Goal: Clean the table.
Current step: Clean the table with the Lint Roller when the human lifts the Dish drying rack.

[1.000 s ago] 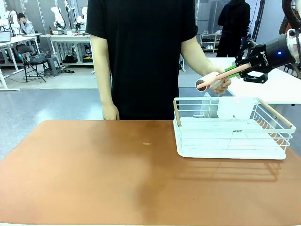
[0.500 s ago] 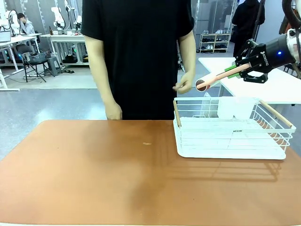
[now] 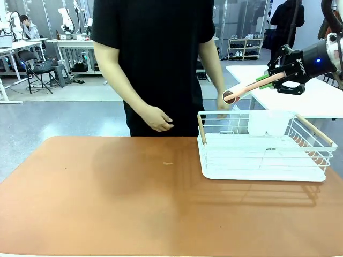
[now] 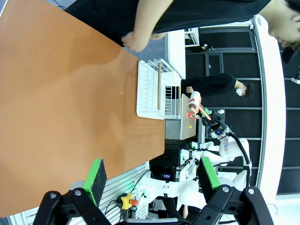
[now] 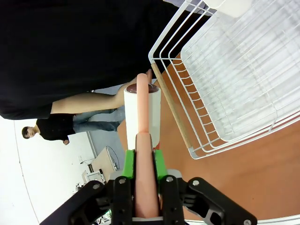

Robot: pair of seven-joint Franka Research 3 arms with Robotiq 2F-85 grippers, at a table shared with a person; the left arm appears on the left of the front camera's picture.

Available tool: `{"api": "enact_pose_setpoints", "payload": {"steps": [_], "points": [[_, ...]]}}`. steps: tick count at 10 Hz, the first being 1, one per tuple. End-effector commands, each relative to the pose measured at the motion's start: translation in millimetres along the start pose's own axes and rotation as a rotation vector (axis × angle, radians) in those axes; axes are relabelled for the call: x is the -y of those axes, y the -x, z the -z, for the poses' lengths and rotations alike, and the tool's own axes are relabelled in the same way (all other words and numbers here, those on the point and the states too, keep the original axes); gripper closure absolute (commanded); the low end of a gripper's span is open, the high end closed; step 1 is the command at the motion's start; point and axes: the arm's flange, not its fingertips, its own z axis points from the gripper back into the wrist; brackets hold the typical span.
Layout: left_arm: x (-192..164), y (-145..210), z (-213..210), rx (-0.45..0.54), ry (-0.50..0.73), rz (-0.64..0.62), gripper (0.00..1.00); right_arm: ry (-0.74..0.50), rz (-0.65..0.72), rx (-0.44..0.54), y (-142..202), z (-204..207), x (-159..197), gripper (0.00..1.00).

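Two views differ: front shows right end effector pinching a lint roller above the white wire rack on the terracotta counter; left wrist shows left end effector spread.

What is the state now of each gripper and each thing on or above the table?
table: one small speck near its middle.
white wire rack: standing on the table's right part.
lint roller: held in the air near the white wire rack's far corner.
right gripper: shut on the lint roller's handle.
left gripper: open, empty.
person's hand: holding nothing.
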Motion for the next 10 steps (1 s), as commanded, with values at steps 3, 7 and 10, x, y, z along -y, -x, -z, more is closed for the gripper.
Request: {"api": "enact_pose_setpoints", "payload": {"steps": [3, 7, 10], "points": [[2.0, 3.1, -2.9, 0.000, 0.019, 0.008, 0.00, 0.003, -0.002, -0.003, 0.6, 0.0, -1.4, 1.00], [2.0, 3.1, -2.9, 0.000, 0.019, 0.008, 0.00, 0.003, -0.002, -0.003, 0.6, 0.0, -1.4, 1.00], [2.0, 3.1, -2.9, 0.000, 0.019, 0.008, 0.00, 0.003, -0.002, -0.003, 0.6, 0.0, -1.4, 1.00]]}}
